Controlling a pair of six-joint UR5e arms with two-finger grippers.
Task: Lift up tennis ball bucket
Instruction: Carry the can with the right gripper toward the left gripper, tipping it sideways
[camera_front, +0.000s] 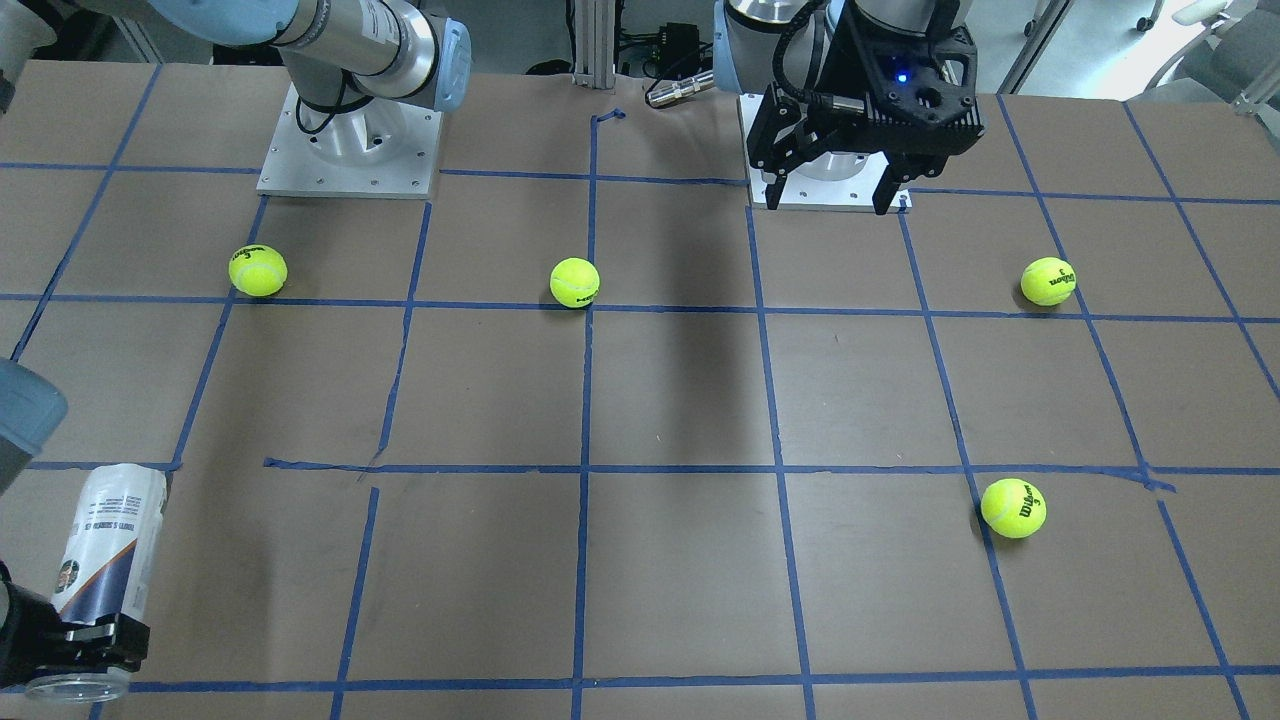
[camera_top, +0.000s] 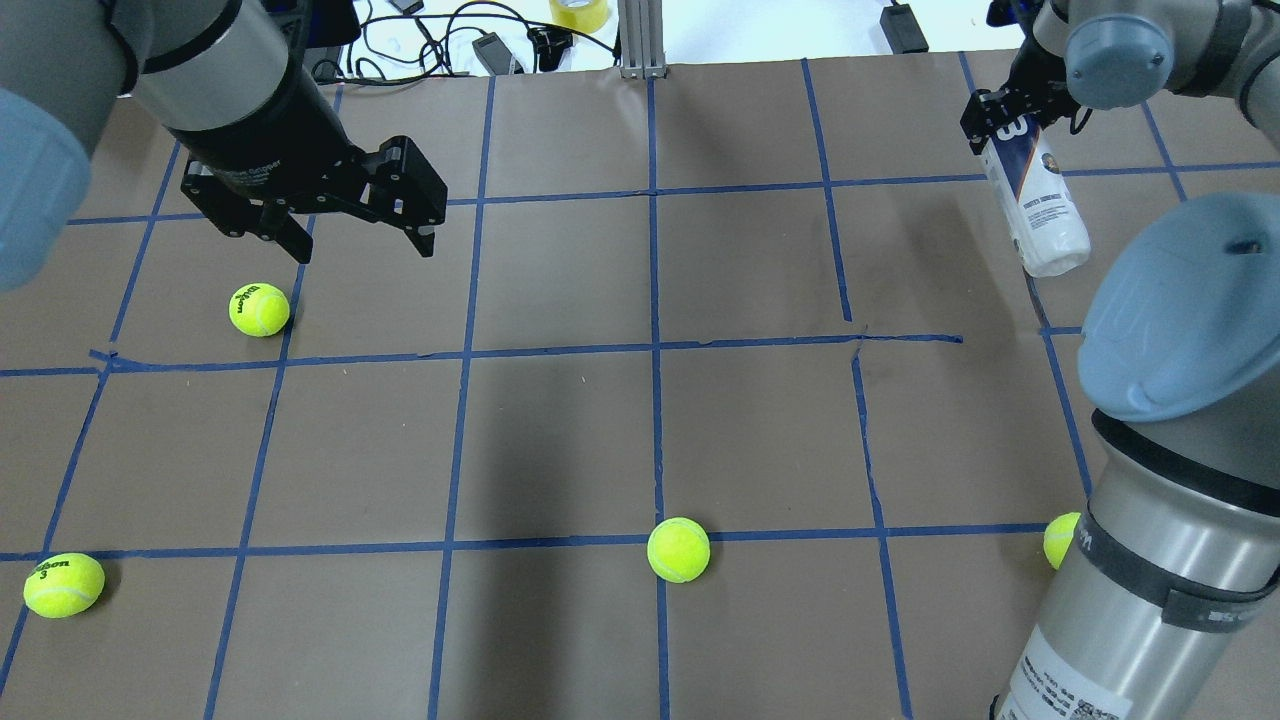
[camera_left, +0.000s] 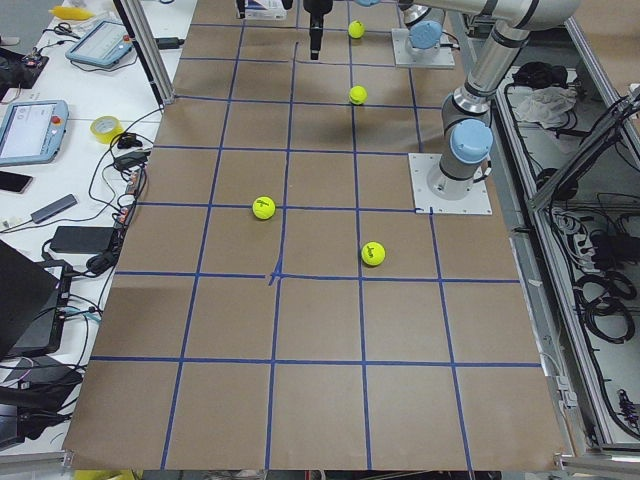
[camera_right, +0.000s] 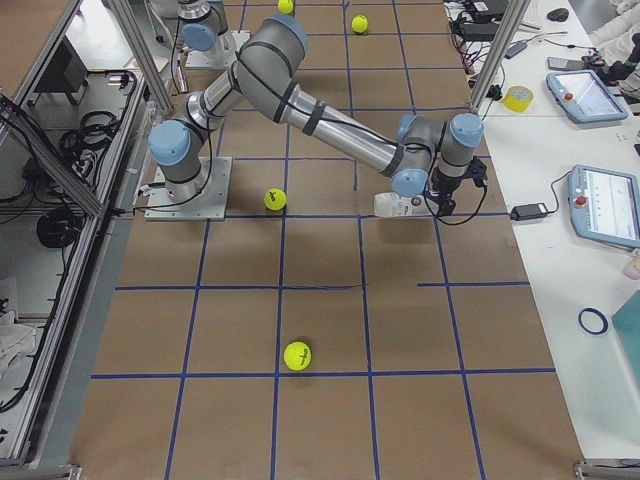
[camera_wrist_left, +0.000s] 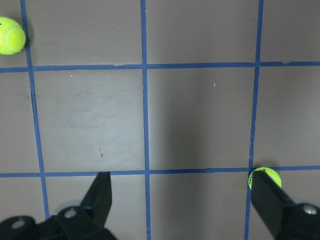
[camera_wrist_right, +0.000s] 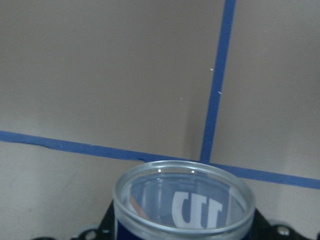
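Right arm is stretched out to the far right of the brown paper-covered table with a blue tape grid (camera_top: 560, 440), as seen from behind the robot. That reach makes sense, since the slim clear-plastic tennis ball can with a white and navy label (camera_front: 110, 540) sits out there, well apart from everything else. The right gripper (camera_front: 95, 637) is clamped across the can just below its open mouth (camera_wrist_right: 182, 200), jaws narrowed to the can's width, one on each side. I judge the grip is taken near the rim because that end was the one it could reach. The can hangs tilted, closed end lower and pointing back toward the robot. I cannot tell from these views whether that low end is clear of the table, so I log the lift as in progress, not confirmed. An end grip leaves a long lever, so slip or swing is my worry. The left gripper (camera_top: 360, 245) hovers over the middle of the table, jaws spread wide, holding nothing and touching nothing. I take it as parked out of the way. The yellow-green tennis balls (camera_front: 575, 282) lie scattered on the grid, none near the can.
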